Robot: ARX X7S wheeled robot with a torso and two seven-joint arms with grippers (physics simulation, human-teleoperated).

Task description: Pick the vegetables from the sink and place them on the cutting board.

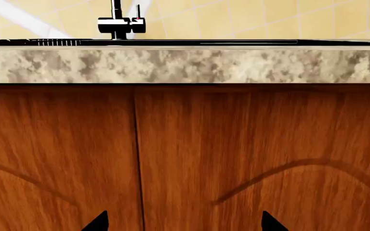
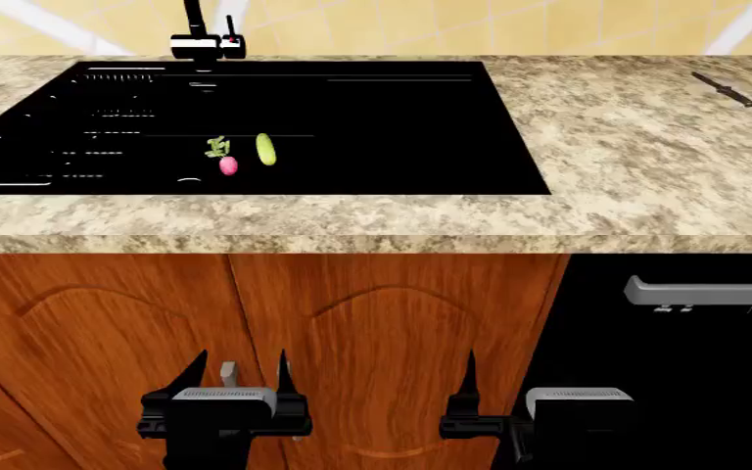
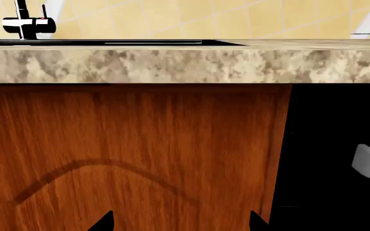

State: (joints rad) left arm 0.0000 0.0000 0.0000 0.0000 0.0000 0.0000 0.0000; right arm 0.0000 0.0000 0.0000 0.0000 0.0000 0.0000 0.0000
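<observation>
Pale yellow-green cucumber (image 2: 266, 149) and pink radish (image 2: 227, 163) w/ leaves lie in black sink (image 2: 390, 117). Left gripper (image 2: 243, 370) and right gripper (image 2: 470, 377) both apart, empty. Cutting board not visible.

One cucumber (image 2: 266, 149); one radish (image 2: 227, 164); one sink (image 2: 390, 127); one faucet (image 2: 201, 39); one knife (image 2: 724, 89); two grippers: left gripper (image 2: 242, 377), right gripper (image 2: 469, 377).

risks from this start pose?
1. Both hands, left hand and right hand, hang below the countertop facing the cabinet doors; raising them straight could clip the counter edge.
2. Radish and cucumber lie close together in the sink; grasping one may nudge the other.
3. No cutting board in view.
</observation>
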